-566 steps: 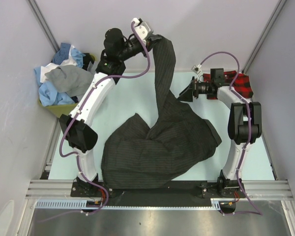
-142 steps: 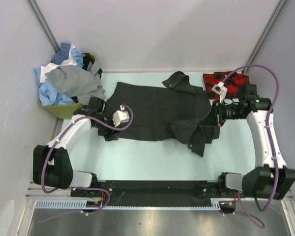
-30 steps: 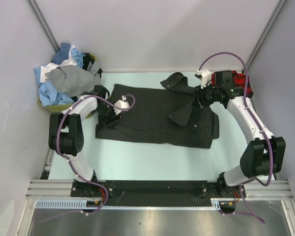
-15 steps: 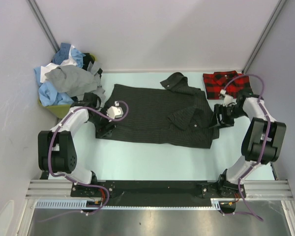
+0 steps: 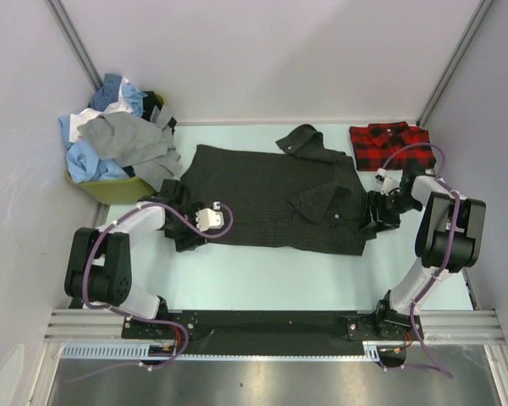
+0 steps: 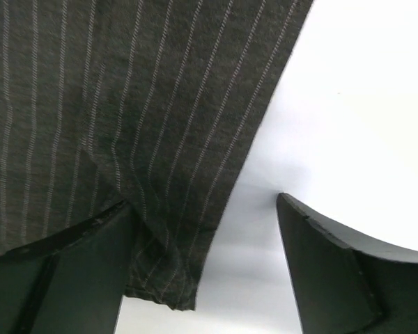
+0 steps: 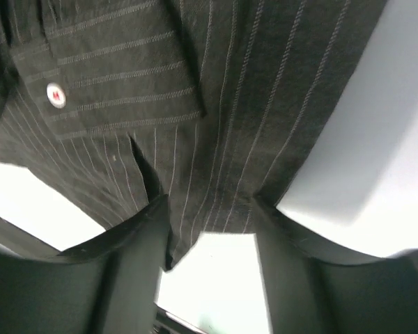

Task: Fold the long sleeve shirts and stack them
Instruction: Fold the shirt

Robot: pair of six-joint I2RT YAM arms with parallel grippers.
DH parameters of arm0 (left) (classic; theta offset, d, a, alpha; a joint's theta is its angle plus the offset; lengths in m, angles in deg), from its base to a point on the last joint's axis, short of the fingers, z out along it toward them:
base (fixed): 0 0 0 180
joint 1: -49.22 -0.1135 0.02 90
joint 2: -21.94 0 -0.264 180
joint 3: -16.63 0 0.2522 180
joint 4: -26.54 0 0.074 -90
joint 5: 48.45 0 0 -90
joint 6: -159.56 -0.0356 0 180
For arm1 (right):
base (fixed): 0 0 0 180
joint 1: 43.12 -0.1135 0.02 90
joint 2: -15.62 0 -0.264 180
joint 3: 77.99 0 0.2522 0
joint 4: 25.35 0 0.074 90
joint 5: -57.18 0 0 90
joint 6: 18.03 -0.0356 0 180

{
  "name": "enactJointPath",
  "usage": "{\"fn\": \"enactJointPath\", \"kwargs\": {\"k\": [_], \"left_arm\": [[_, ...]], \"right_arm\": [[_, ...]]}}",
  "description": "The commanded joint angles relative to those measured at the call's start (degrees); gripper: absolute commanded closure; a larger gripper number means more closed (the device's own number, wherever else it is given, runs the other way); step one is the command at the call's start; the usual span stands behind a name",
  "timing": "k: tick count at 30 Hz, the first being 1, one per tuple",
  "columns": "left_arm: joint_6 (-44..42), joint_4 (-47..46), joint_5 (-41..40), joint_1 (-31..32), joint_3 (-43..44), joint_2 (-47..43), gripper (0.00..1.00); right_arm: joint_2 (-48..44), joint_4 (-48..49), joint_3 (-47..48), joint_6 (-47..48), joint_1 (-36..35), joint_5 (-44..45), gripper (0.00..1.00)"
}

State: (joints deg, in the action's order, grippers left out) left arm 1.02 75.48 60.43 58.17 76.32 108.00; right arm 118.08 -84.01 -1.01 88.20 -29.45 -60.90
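The dark charcoal pinstriped long sleeve shirt lies spread flat across the middle of the table, one sleeve at the back and one sleeve folded over its right half. My left gripper sits low at the shirt's near left corner. In the left wrist view it is open, and the shirt's corner hangs beside the left finger. My right gripper is at the shirt's right edge. Its jaws stand apart, with the shirt's hem lying loose between them. A red-and-black plaid shirt lies folded at the back right.
A heap of blue, white and grey shirts fills a green bin at the back left. The pale table is walled in on three sides. A buttoned cuff shows in the right wrist view.
My right gripper left the sleeve near the collar and swung down to the shirt's right edge. My left gripper came down from high over the table to the shirt's near left corner. The sleeve now rests on the shirt.
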Motion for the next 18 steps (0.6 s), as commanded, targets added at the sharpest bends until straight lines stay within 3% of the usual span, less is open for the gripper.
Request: {"fn": "enactJointPath", "kwargs": {"k": [1,2,4,5,6,8,12,18], "left_arm": [[-2.22,-7.05,-4.72,1.42,-2.60,1.04,0.22],[-1.96,-7.05,-5.07,1.68,-2.52,1.47,0.34],[-1.87,-6.44,-5.25,1.95,-2.25,1.30,0.45],[-1.78,-6.00,-5.25,2.30,-2.25,1.13,0.56],[-2.30,-5.39,-5.08,2.65,-2.34,0.60,0.60],[-2.74,-3.03,-4.73,3.70,-2.51,-0.19,0.74],[-3.62,1.11,-3.06,6.25,-4.70,-4.05,0.98],[-2.75,10.95,1.25,12.75,-7.43,-12.22,1.00]], "right_arm": [[1.61,5.26,-2.05,-3.66,-1.98,-1.72,0.50],[2.13,5.27,-1.96,-3.92,-2.07,-1.72,0.55],[2.14,5.18,-1.79,-3.66,-1.90,0.03,0.72],[1.87,5.09,-1.79,-3.31,-1.81,1.08,0.78],[1.70,4.74,-1.70,-2.44,-1.55,3.01,0.91],[1.17,4.48,-1.52,-1.64,-1.37,4.95,1.00],[-0.84,2.11,-1.00,0.99,-1.37,8.73,1.00],[-4.54,-2.46,-0.91,9.16,-0.23,14.44,1.00]]}}
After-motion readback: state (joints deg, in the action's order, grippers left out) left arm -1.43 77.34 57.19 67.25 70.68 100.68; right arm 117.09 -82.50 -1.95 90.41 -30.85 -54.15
